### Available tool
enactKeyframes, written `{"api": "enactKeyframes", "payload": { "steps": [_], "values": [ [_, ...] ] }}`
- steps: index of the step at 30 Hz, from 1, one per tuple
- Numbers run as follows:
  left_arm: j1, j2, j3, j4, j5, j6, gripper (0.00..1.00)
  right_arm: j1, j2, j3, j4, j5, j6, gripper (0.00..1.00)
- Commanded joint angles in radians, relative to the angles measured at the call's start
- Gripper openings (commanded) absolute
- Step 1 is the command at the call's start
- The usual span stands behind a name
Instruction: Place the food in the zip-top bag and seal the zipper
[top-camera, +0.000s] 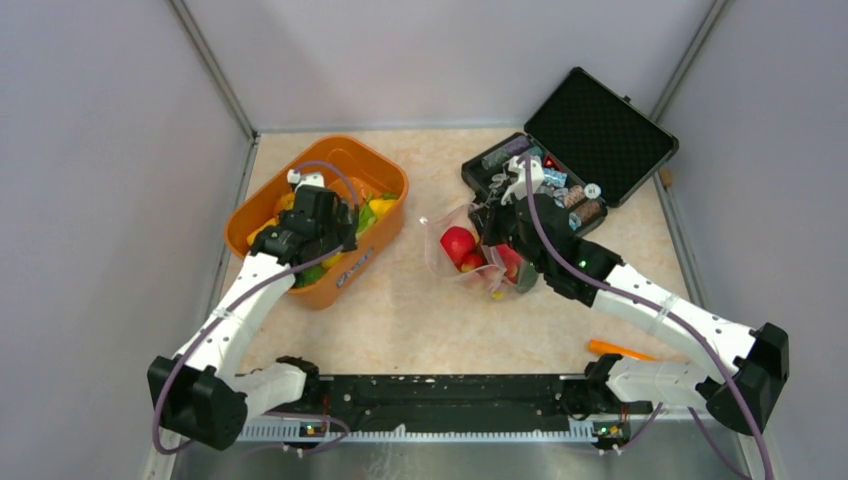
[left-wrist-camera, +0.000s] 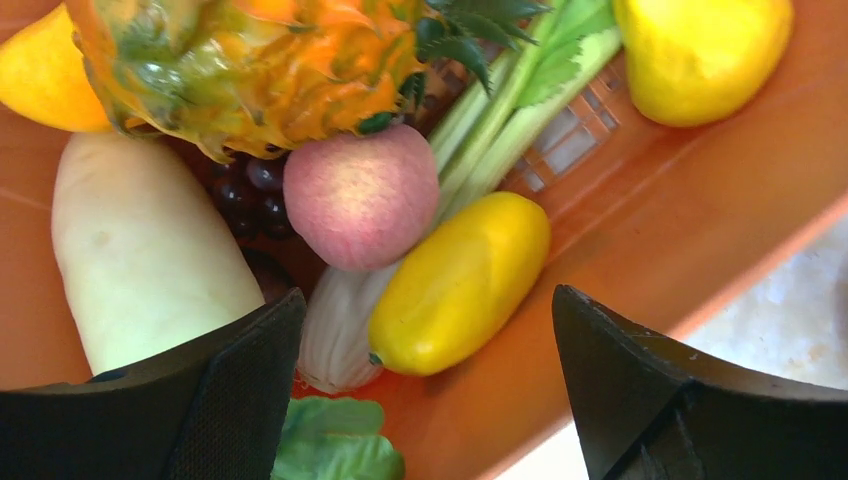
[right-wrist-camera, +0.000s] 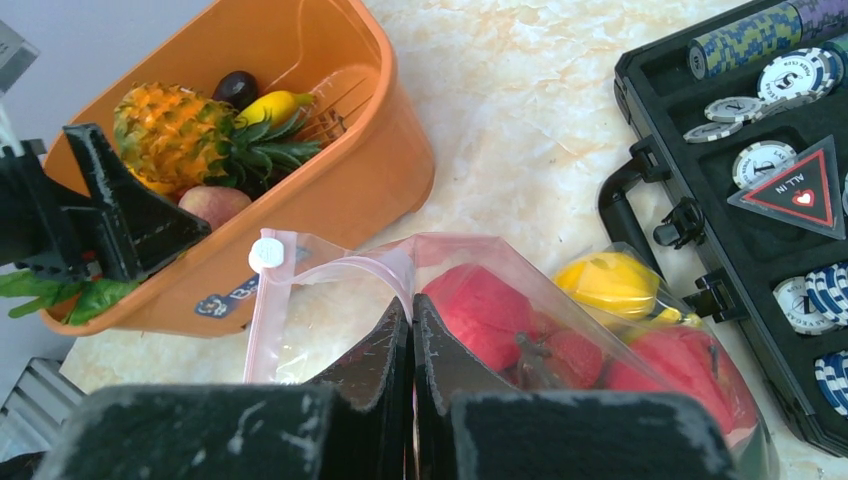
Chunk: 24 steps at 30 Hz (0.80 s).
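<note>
The zip-top bag lies mid-table with its pink zipper hanging open in a loop. Red pieces of food and a yellow piece show through its clear wall. My right gripper is shut on the bag's pink mouth edge. My left gripper is open, at the height of the orange basket's rim, with its fingers still above a yellow fruit. Around it lie a pink apple, a pineapple and a white radish.
An open black case of poker chips stands just behind the bag at the back right. A thin orange piece lies on the table by the right arm's base. Grey walls close in the table on three sides.
</note>
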<state>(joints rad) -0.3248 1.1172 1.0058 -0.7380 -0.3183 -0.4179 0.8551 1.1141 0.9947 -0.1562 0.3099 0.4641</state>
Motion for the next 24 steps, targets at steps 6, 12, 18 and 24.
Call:
{"api": "enactKeyframes", "payload": {
  "steps": [6,12,18,24],
  "values": [
    [0.059,0.127,0.013,0.125,-0.104,0.03,0.92,0.001,-0.027,0.011,0.064,-0.014,-0.009,0.0],
    [0.074,0.203,-0.027,0.16,-0.068,0.03,0.92,0.001,-0.041,0.009,0.063,-0.005,-0.015,0.0],
    [0.088,0.208,-0.071,0.178,-0.081,0.029,0.94,0.002,-0.037,0.015,0.056,-0.025,-0.016,0.0],
    [0.097,0.217,-0.072,0.194,-0.055,0.055,0.74,0.001,-0.031,0.015,0.056,-0.04,-0.016,0.0]
  ]
}}
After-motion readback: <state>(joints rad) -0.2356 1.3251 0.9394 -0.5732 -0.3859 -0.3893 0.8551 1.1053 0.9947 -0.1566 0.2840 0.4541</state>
